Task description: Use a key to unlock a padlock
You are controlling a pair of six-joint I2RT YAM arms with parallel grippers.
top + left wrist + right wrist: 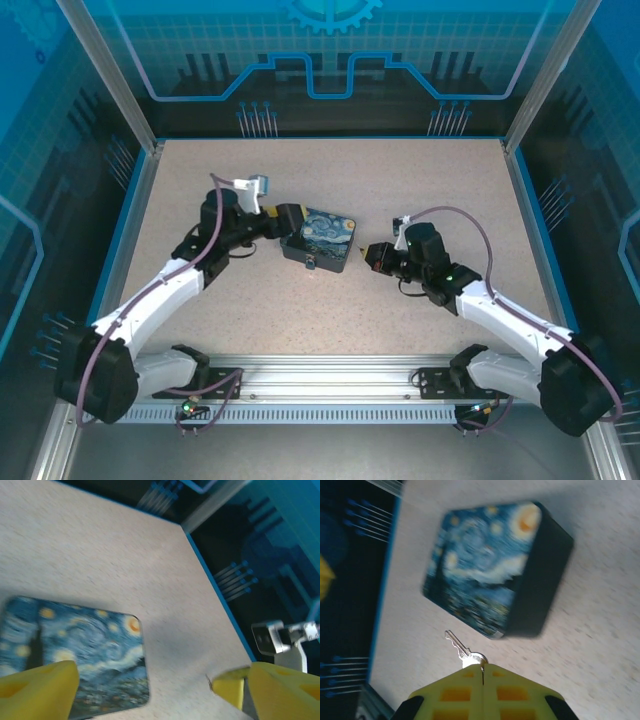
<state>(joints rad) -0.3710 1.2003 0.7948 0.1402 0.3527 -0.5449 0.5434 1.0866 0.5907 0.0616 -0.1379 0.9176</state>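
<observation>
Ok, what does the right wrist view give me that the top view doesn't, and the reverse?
Right wrist: the key, its bow pinched in the shut right gripper, blade aimed toward the box. Top: the left gripper at the box's far-left corner, and a small bluish thing on the box's near side, likely the padlock. Both: the box and the right gripper.

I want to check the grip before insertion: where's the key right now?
In the right wrist view, the key is pinched in the right hand. Its blade points toward the box just ahead and does not touch it.
</observation>
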